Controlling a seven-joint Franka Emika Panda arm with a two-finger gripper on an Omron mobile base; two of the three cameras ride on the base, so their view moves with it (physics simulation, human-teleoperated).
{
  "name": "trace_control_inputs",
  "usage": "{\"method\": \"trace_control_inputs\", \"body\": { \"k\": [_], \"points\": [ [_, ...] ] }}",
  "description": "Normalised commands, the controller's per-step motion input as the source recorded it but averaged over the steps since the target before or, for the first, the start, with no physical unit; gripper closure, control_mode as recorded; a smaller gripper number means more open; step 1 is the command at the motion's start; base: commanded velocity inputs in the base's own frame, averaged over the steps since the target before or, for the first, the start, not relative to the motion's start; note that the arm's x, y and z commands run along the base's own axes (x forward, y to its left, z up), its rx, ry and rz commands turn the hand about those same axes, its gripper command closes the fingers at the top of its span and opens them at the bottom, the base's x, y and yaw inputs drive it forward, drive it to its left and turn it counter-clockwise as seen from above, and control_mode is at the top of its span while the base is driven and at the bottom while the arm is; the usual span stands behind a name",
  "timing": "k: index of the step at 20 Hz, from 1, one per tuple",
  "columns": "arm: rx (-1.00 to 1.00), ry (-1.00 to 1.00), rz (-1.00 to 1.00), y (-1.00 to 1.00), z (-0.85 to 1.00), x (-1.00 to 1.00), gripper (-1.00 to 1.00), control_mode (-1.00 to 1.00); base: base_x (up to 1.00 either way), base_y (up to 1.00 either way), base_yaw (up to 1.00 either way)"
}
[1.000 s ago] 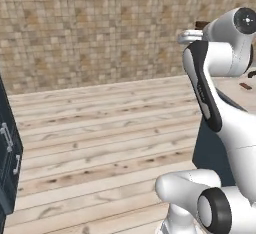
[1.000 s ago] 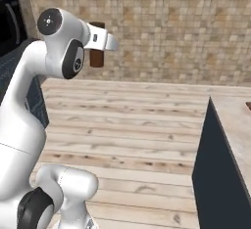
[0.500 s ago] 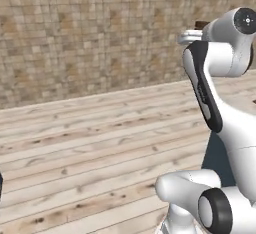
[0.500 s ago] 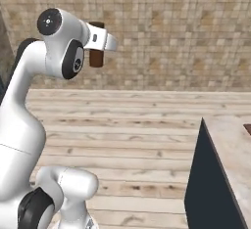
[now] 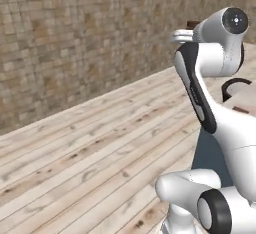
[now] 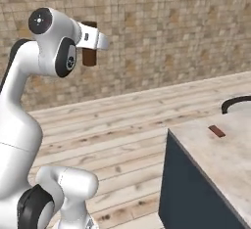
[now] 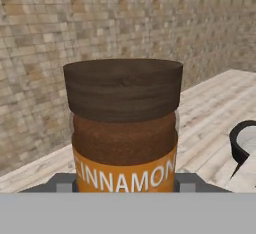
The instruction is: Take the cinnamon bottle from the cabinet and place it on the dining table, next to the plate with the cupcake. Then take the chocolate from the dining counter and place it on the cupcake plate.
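Note:
The cinnamon bottle, brown with a darker cap and an orange label, stands upright between my fingers in the hand view. My gripper is shut on it, held high in front of the brick wall. The bottle sticks out above and below the white hand. The chocolate, a small flat dark bar, lies on the beige stone top of the island at the right, over its dark blue base. A sliver of that island and the chocolate peek out behind my arm. Plate, cupcake and cabinet are out of view.
A dark curved rim stands at the far end of the island top, also seen as a dark ring at the hand view's right edge. Pale wood plank floor runs up to a brown brick wall.
The whole scene has slid as the base turns: the dark cabinet has left the left base view and the island with the chocolate has come further in. The gripper still holds the bottle.

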Motion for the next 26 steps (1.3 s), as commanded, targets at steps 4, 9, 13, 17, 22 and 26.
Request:
{"method": "trace_control_inputs", "body": {
  "k": [4, 9, 13, 17, 22, 26],
  "points": [
    [0.00, 0.00, 0.00, 0.00, 0.00, 0.00, 1.00, 1.00, 0.97, 0.65, -0.72],
    [0.00, 0.00, 0.00, 0.00, 0.00, 0.00, 1.00, 1.00, 0.91, 0.87, -0.76],
    [0.00, 0.00, 0.00, 0.00, 0.00, 0.00, 1.00, 1.00, 0.87, 0.92, -0.77],
    [0.00, 0.00, 0.00, 0.00, 0.00, 0.00, 1.00, 1.00, 0.85, 0.91, -0.78],
    [0.00, 0.00, 0.00, 0.00, 0.00, 0.00, 1.00, 1.00, 0.84, 0.91, -0.78],
    [0.00, 0.00, 0.00, 0.00, 0.00, 0.00, 1.00, 1.00, 0.84, 0.90, -0.78]
  ]
}}
